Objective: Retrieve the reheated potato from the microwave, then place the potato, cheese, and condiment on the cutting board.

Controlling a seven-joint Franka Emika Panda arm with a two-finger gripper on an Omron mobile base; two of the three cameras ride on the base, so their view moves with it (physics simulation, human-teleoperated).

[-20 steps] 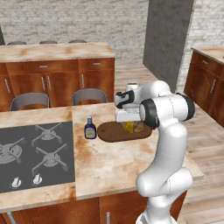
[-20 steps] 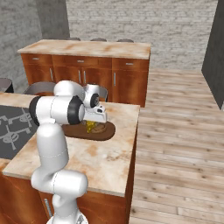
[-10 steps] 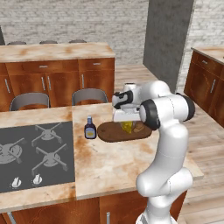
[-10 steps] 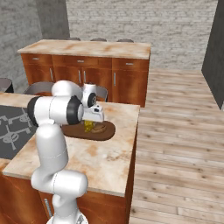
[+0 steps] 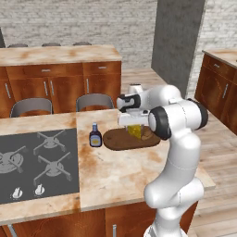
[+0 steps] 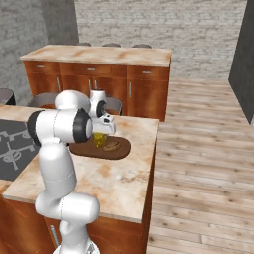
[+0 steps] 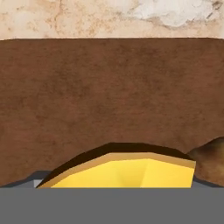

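The dark brown cutting board (image 5: 115,140) (image 6: 123,149) (image 7: 109,96) lies on the island counter. Just above it my gripper holds the yellow cheese (image 5: 135,132) (image 6: 100,140) (image 7: 127,173), with the tan-brown potato (image 5: 148,134) (image 6: 112,146) (image 7: 211,158) right beside it. My gripper (image 5: 134,128) (image 6: 100,136) points down around the cheese. In the hand view thin dark slivers of its tips stand wide apart on either side of the wedge, holding it. The condiment (image 5: 95,136) stands upright on the counter just left of the board.
A dark grey cooktop (image 5: 32,162) (image 6: 10,149) is set into the counter at the left. Two chairs (image 5: 95,101) stand behind the island, and a wooden cabinet run (image 5: 60,78) (image 6: 99,74) lines the back. The counter edge (image 6: 149,163) drops to wood floor.
The hand stays over the board with the cheese in it. The arm has moved a little left and up. No clear movement of the bottle or potato shows.
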